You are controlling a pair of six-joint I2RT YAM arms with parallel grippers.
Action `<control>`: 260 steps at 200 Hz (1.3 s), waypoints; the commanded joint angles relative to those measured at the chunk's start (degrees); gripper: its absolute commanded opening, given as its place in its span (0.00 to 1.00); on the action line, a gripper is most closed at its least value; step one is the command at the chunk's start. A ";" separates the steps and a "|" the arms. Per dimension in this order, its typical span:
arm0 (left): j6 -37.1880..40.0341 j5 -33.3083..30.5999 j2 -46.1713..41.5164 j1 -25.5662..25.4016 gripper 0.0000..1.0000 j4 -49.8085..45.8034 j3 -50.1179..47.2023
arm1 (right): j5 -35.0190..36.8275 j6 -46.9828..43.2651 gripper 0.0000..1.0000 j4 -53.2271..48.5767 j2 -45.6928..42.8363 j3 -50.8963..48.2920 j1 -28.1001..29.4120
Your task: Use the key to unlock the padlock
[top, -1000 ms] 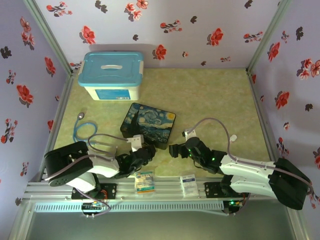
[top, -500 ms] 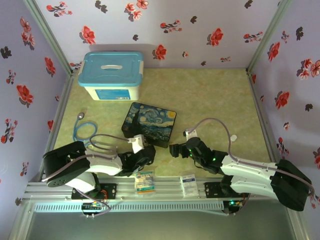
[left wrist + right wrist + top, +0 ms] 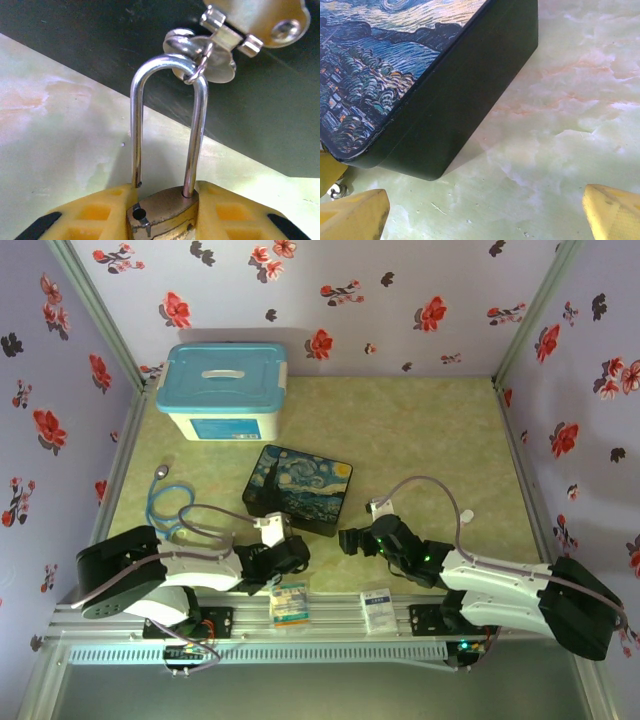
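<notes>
In the left wrist view, at the bottom centre, the left gripper (image 3: 291, 554) is pinching the padlock (image 3: 164, 210) by its brass body. Its yellow fingers (image 3: 95, 214) are pressing on both sides. The shackle (image 3: 198, 130) is standing up through the middle of the frame and passing through a small ring (image 3: 193, 76) under the latch (image 3: 255, 20) of the box (image 3: 298, 488), at the upper right. The left leg of the shackle seems to end just above the body, so I cannot tell if it is seated.

The right gripper (image 3: 485, 215) is hanging wide open over the table (image 3: 570, 100), just beside the box corner. There is nothing between its fingers, so the key is not yet in hand.

I am worrying about three things. The padlock is tied to the box through the ring, so any pull by the left arm may drag or tip the box. The pads are holding only a narrow part of the body, so the push of a key may twist the padlock out of line. The keyhole is probably facing down between the fingers, so they may block the way for the key.
</notes>
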 commanded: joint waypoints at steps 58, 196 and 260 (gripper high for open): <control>-0.37 -1.60 1.63 -0.81 0.22 -30.50 3.81 | 1.85 2.05 0.99 0.56 -0.96 -0.98 -0.28; -3.00 -1.99 4.83 -4.13 0.29 -47.01 15.26 | -1.13 3.00 0.99 6.02 6.93 1.84 -0.24; -3.09 -1.07 4.10 -5.20 0.28 -47.96 16.63 | 0.55 1.59 0.99 3.49 5.56 2.05 -0.29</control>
